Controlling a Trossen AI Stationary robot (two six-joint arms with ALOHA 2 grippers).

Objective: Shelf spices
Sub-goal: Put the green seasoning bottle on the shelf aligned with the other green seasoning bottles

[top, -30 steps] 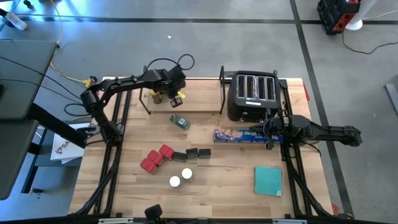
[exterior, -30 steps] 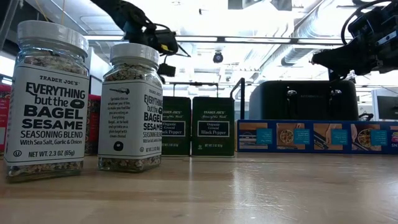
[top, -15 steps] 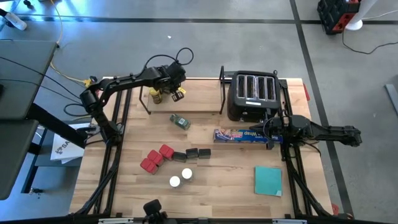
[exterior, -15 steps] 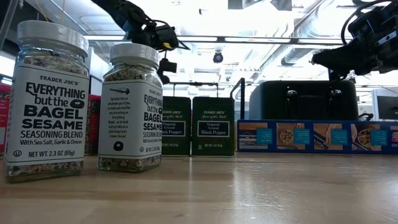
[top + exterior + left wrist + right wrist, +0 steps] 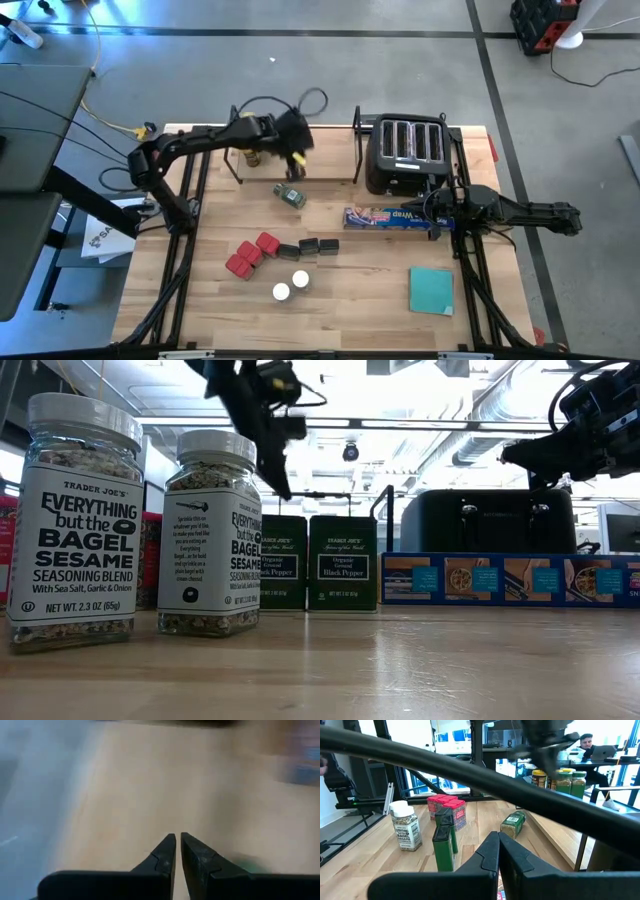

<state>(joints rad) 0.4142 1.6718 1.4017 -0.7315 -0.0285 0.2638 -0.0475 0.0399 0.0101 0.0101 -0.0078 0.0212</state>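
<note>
Both fingers of the left pincer [image 5: 178, 851] nearly meet, holding nothing.

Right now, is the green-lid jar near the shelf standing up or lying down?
Lying down. The green-lid jar rests on its side on the table, seen lengthwise in the right wrist view.

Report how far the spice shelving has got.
Done: a few jars stand on the shelf. In hand: nothing; the left tool is shut and empty over the shelf's front edge. Left: the tipped green-lidded jar, red tins, black tins and white-capped jars. The right tool waits shut.
</note>
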